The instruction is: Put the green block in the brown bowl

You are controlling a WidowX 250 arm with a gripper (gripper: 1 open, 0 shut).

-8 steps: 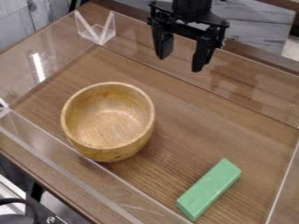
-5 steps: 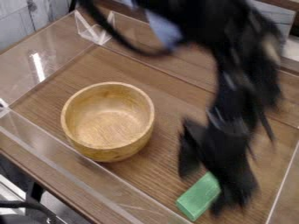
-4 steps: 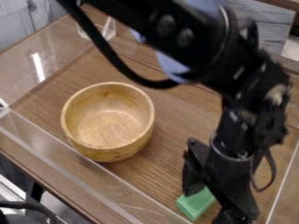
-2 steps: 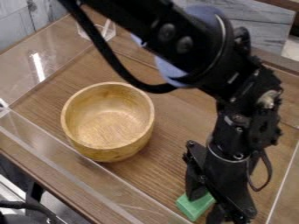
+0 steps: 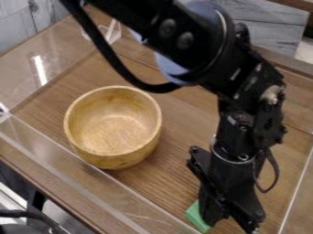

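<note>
The green block could be twisted or dropped if it is pinched off-centre by the closed claw; whether it is gripped cannot be told.

Against the brown bowl's rim, 1 overhanging end could be caught.

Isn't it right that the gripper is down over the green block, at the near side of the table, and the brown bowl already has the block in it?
Not quite: the brown bowl has nothing in it. The camera view shows the green block outside it, on the table. The gripper is indeed down over the block, at the near side.
</note>
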